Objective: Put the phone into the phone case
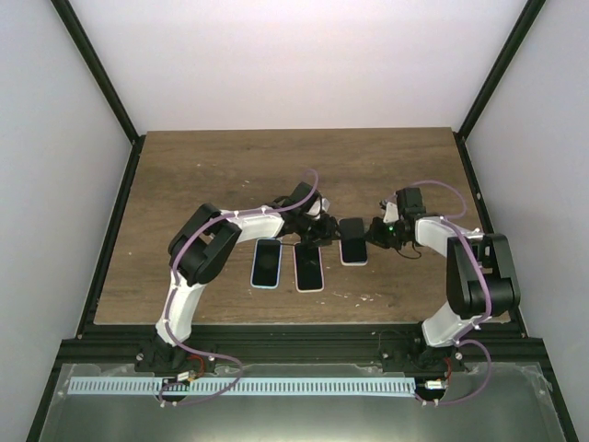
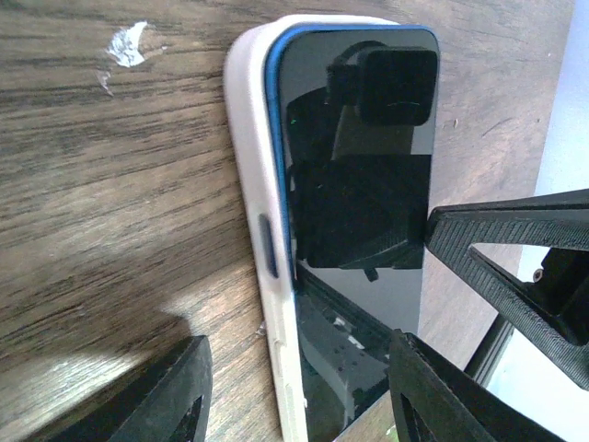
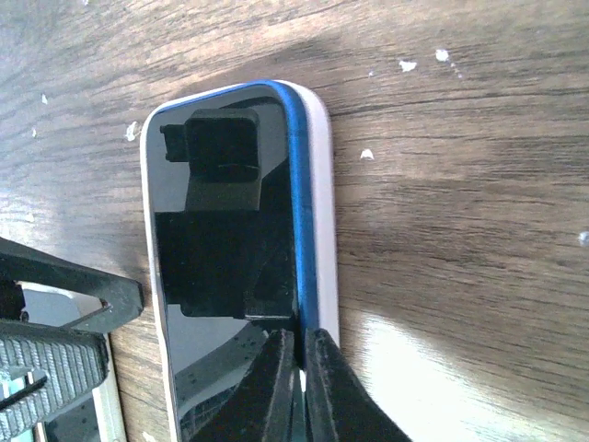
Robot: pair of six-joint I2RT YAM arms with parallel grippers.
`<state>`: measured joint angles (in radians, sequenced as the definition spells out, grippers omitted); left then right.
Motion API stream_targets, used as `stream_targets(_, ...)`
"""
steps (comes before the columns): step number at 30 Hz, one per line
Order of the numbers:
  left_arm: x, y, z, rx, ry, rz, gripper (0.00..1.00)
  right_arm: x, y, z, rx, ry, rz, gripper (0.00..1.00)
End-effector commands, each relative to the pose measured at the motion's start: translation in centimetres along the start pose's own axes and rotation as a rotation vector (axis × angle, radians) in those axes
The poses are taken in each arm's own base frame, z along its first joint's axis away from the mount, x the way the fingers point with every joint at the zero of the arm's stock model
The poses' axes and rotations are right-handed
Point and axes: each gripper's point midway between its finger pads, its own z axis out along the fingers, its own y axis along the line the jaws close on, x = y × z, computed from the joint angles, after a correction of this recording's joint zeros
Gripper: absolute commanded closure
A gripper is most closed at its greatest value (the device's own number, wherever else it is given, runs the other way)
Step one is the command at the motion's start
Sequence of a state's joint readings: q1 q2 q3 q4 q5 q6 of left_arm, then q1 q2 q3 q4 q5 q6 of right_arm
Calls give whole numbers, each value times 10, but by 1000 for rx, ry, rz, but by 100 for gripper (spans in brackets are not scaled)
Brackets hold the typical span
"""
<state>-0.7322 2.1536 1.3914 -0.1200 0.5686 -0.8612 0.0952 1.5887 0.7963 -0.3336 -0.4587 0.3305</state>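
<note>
A dark-screened phone (image 3: 230,230) with a blue frame lies in a white case (image 3: 324,212) on the wooden table. It is the rightmost phone in the top view (image 1: 352,241). Its blue edge (image 2: 273,138) shows above the case rim along one long side. My right gripper (image 3: 300,354) is shut, its tips resting on that blue edge; it also shows in the top view (image 1: 374,232). My left gripper (image 2: 299,396) is open and is beside the phone's left long side without touching it; in the top view (image 1: 322,230) it is just left of the phone.
Two more phones lie to the left, one in a blue case (image 1: 266,263) and one in a white case (image 1: 309,269). The right arm's finger (image 2: 515,267) shows at the right of the left wrist view. White specks dot the table (image 2: 127,43).
</note>
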Motion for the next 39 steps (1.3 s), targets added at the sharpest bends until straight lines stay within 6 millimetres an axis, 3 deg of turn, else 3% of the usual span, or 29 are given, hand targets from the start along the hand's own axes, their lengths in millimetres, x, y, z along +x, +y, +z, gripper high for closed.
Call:
stream_targets(1, 1, -6, 7, 21, 13, 10, 47, 1, 16, 7, -85, 6, -35, 98)
stream_targets(11, 3, -3, 12, 17, 32, 6, 55, 18, 30, 16, -137, 47, -44, 98)
stream_targets(14, -1, -6, 9, 7, 21, 21, 55, 16, 27, 15, -115, 45, -45, 91)
stream_targets(17, -1, -4, 6, -22, 17, 23, 55, 12, 22, 12, -74, 25, -26, 68)
stream_targets(21, -1, -3, 4, -30, 9, 18, 58, 12, 17, 9, -53, -5, -25, 66)
stream_targets(25, -3, -4, -1, -19, 5, -6, 61, 24, 6, 17, -36, 24, -23, 56)
stream_targets(30, -6, -8, -13, -15, -23, -6, 58, 37, 14, 22, -124, 48, -3, 48)
stream_targets(39, 2, 8, -7, -25, -6, -27, 56, 46, 43, 21, -339, 60, 31, 46)
